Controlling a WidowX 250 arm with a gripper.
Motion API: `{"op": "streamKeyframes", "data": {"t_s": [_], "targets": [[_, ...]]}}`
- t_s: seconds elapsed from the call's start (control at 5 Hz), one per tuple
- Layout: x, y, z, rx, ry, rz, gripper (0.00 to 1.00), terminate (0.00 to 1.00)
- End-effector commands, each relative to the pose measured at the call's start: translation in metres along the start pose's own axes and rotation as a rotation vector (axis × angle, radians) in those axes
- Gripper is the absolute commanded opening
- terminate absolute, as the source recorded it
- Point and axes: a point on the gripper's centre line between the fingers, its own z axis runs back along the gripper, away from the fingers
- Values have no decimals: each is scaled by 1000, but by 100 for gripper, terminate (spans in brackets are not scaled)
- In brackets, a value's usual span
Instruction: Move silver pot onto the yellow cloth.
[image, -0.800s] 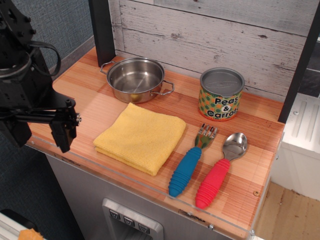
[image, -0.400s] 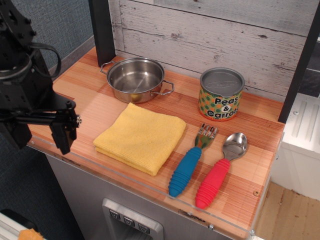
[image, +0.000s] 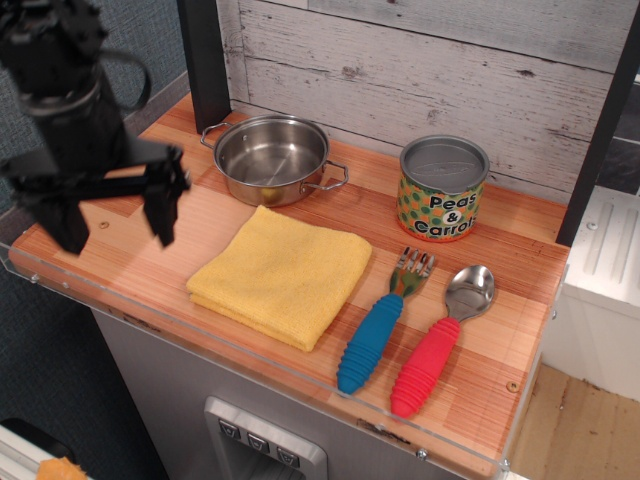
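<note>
The black claw (image: 112, 215) hangs above the left end of the striped wooden worktop (image: 500, 330), its two fingers pointing down and spread wide apart, with nothing between them. Its right finger (image: 163, 212) is near the left edge of the folded square yellow terry cloth (image: 281, 274), apart from it. Behind the cloth, just beside its rear corner, the small round shiny steel pot with two wire loop handles (image: 271, 158) sits on the worktop, not on the cloth. To the right stands the orange-green "Peas & Carrots" can (image: 443, 189). In front of the can lie a blue-handled fork (image: 380, 326) and a red-handled spoon (image: 440, 342), side by side.
</note>
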Motion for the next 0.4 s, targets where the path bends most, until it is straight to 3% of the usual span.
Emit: {"op": "streamKeyframes", "data": {"t_s": [0.0,0.2], "targets": [[57,-15,-7,-36,-105,313,100,0],[78,-23,-17,0,-118,362,100,0]]}}
